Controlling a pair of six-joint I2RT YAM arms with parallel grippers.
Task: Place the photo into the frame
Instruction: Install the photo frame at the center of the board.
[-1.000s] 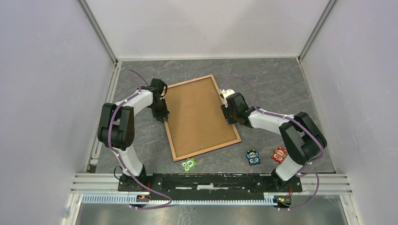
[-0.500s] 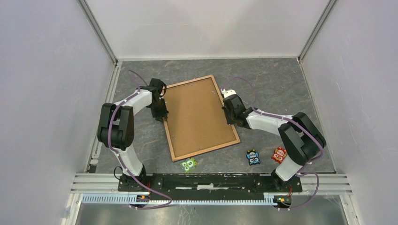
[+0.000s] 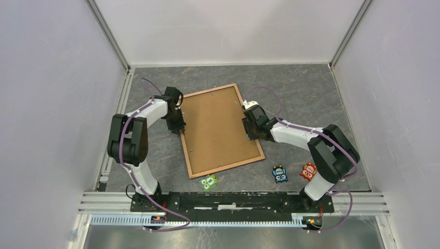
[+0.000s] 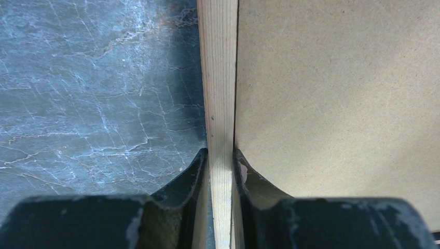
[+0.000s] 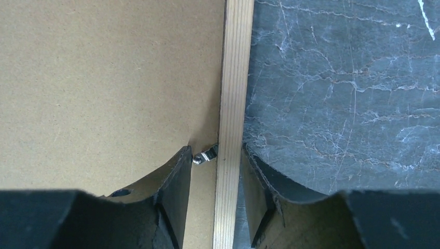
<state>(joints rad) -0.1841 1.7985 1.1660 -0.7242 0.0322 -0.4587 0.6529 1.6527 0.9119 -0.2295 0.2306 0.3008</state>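
Evidently for a two-sided hold, the left gripper (image 4: 221,161) pinches the frame's (image 3: 229,165) left rail; the right gripper (image 5: 217,151) straddles the right rail, slightly agape. The frame lies back-up mid-desk, board (image 3: 218,127) inside; the photo is unseen, probably beneath.

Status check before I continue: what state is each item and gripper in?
Light-wood picture frame: lying flat, back up.
Brown cardboard backing board: seated inside the frame.
Left gripper: shut on the left rail.
Right gripper: open, straddling the right rail.
Small metal tab: poking from the rail over the board edge.
Photo: not visible.
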